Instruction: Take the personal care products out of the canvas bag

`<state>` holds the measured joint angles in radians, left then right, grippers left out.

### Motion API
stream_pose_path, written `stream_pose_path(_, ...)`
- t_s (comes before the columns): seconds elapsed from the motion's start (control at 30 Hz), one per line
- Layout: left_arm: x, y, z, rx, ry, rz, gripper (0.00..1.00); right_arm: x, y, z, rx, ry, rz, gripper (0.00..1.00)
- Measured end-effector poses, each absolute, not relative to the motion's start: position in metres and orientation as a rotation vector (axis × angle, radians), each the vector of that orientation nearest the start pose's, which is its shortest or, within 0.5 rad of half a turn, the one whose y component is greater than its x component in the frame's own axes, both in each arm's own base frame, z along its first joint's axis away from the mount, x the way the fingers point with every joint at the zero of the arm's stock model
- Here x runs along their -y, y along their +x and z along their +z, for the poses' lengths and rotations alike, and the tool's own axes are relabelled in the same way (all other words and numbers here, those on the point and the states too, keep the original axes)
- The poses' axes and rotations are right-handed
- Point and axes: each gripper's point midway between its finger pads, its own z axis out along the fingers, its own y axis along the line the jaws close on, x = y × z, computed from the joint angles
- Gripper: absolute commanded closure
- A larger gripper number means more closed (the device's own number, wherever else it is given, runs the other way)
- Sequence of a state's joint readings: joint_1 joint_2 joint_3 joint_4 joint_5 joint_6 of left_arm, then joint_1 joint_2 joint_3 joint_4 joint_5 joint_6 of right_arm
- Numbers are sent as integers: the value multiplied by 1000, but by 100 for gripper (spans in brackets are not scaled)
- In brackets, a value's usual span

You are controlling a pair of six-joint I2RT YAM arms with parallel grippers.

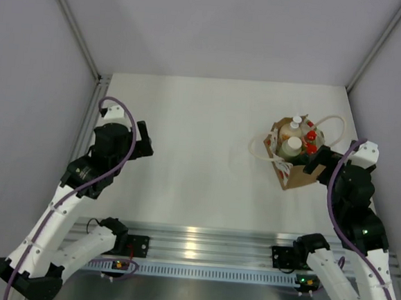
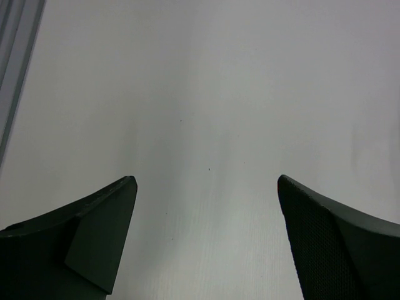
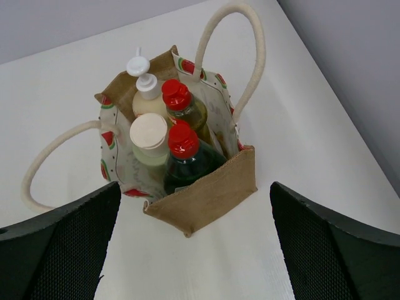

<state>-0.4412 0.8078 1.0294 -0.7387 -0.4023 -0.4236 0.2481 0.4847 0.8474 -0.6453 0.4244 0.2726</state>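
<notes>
The canvas bag (image 3: 215,190) (image 1: 293,175) stands upright and open at the table's right, its white rope handles splayed to either side. Inside stand the personal care products: a dark green bottle with a red cap (image 3: 184,156), a yellow-green bottle with a red cap (image 3: 180,100), a cream cylinder (image 3: 149,134) and a peach pump bottle (image 3: 145,94). My right gripper (image 3: 195,187) (image 1: 313,164) hovers open just on the near side of the bag, holding nothing. My left gripper (image 2: 206,181) (image 1: 144,141) is open over bare table at the left, far from the bag.
The white table (image 1: 202,122) is enclosed by grey walls at the back and both sides. An aluminium rail (image 1: 193,243) runs along the near edge by the arm bases. The bag sits close to the right wall.
</notes>
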Motion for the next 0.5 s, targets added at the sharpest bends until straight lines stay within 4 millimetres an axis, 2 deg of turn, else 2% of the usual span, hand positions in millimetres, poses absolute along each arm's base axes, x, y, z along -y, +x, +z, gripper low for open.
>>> stream_pose_path(0.3, 89, 262, 269, -2071, -215, -262, 2, 12, 216, 280, -1769, 330, -29, 0)
stream_pose_path(0.5, 123, 271, 265, -2116, -201, -431, 2, 11, 216, 282, -1768, 323, -25, 0)
